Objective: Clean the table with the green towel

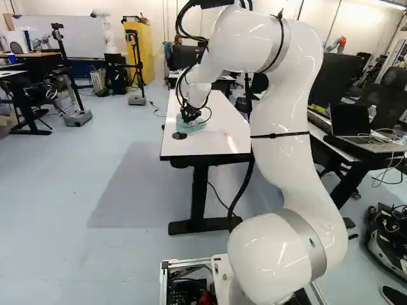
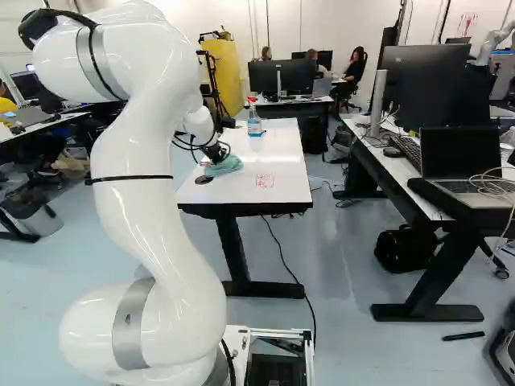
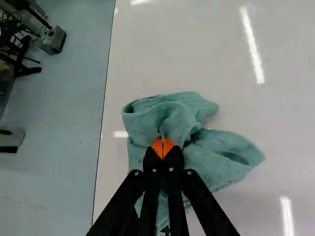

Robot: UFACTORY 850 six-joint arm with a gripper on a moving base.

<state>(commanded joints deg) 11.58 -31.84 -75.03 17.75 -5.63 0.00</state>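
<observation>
Left base view: arm point(image 1: 262, 101) reaches out over the white table point(image 1: 216, 147), wrist bent down so the gripper point(image 1: 189, 117) points at the top; towel point(image 1: 198, 126) lies under it, near the table's left long edge. Black round object point(image 1: 179, 135) sits just beside the cloth, toward the base; purpose can't tell. Red marks point(image 1: 227, 138) are apart from the towel, to its right, probably the dirt to wipe. Right base view: same layout, towel bunched on the tabletop, red marks between it and the table's right side, not covered. Spray bottle point(image 2: 254, 122) stands upright toward the far end, likely kept there as cleaner and out of the wiping path. Wrist view: pincer pressed nearly together, orange pads point(image 3: 157, 148) pinching a raised fold of the towel around its middle; the rest spreads loosely on the surface, crumpled, one flap out to the side away from the floor. Middle hold looks meant to leave loose cloth around the tips as a wiping pad. Step in hand, my guess: towel gripped, wiping at an early stage, marks left to do. Next move calls for light downward pressure and a sideways drag right and slightly back over the marks. Risks: fold slipping out, cloth bunching up, bare tips scraping the top, or the towel snagging the round object.
</observation>
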